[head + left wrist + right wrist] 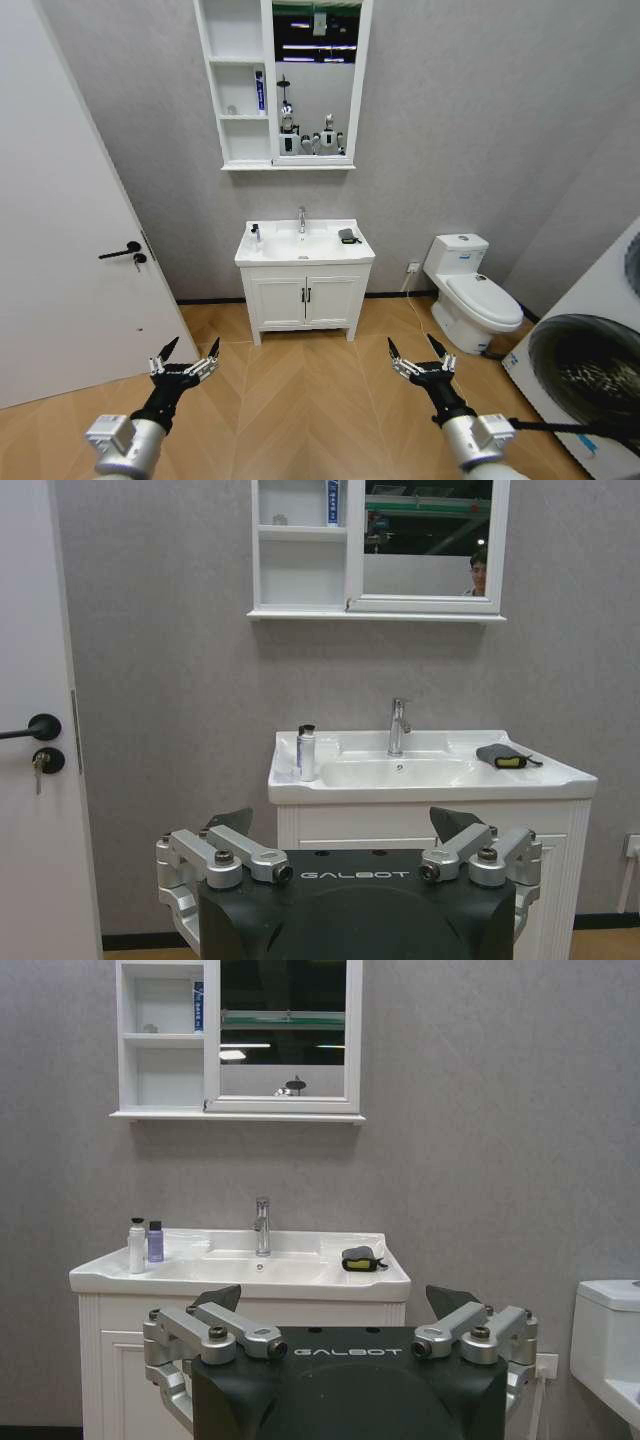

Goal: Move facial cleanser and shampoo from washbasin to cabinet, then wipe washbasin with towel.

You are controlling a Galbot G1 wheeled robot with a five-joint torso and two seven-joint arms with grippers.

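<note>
Your left gripper (185,356) and right gripper (420,352) hover open, well short of the washbasin (304,246) at twelve o'clock.

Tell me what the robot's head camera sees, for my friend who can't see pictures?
A white washbasin on a two-door cupboard stands against a grey wall, with a small bottle at its left and a dark towel at its right. Above hangs a white cabinet with a mirror. Near the camera, the left gripper and right gripper hover open over the wooden floor.
</note>
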